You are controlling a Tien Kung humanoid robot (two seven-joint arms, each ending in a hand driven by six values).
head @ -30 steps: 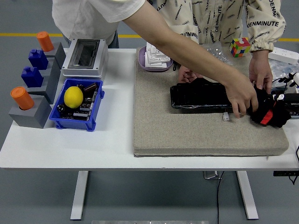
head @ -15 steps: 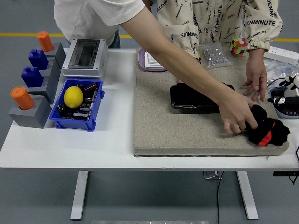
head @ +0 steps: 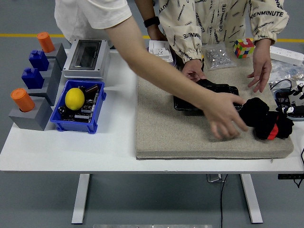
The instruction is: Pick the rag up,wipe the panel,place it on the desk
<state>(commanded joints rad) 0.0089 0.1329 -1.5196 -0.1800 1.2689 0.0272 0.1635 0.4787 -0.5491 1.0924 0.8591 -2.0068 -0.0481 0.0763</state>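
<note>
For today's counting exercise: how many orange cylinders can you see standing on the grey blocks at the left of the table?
2. One orange cylinder stands on the far grey block at the back left corner; the other orange cylinder stands on the near grey block, left of the blue bin. None appears hidden.

White rectangular table [head: 114, 142] carries a large beige felt mat [head: 166, 128] across its centre and right, with a blue plastic bin [head: 97, 111] of small parts and a yellow ball just left of the mat and a grey-and-white box with a clear window lid [head: 87, 58] behind the bin. Along the left edge sit grey stepped blocks [head: 45, 92] holding orange cylinders and blue pegs. At the far edge a multicoloured puzzle cube [head: 243, 48], a clear bag of small metal parts [head: 217, 56] and a white power strip [head: 287, 55] on the right.
</note>
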